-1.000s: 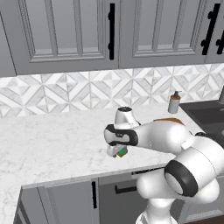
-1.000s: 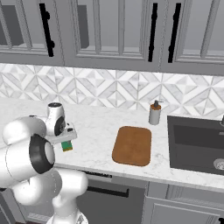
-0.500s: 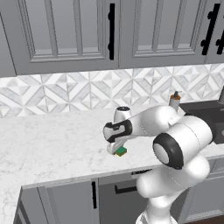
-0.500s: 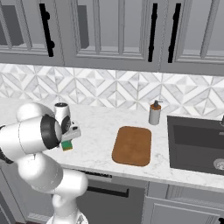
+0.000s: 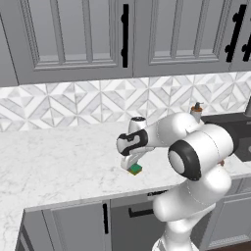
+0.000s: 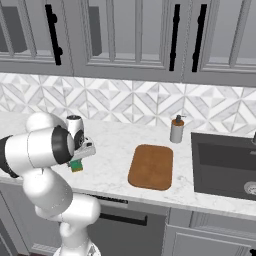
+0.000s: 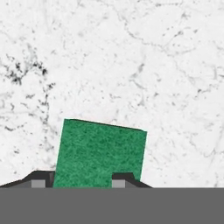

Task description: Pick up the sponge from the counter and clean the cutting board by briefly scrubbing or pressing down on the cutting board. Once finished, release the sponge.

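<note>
Lying on the white marble-look bench near its front edge is the small rectangular sponge with a green top and yellow-orange lower layer, seen also in the right base view and, green face up, in the hand view. The white arm's two-finger gripper is pointing down over it, with one dark fingertip sitting at the edge of the green block and the other over its top; whether the jaws are pressing on it or merely over it cannot be told. The flat brown wooden cutting board with rounded corners is lying well apart to the sponge's right, bare on top. A small grey soap dispenser bottle with a dark pump is standing just beyond the board's far right corner. A dark recessed sink is sitting to the board's right. A grey-white diamond-patterned tile backsplash is running along the far edge, under grey panelled wall cabinets with black handles.
</note>
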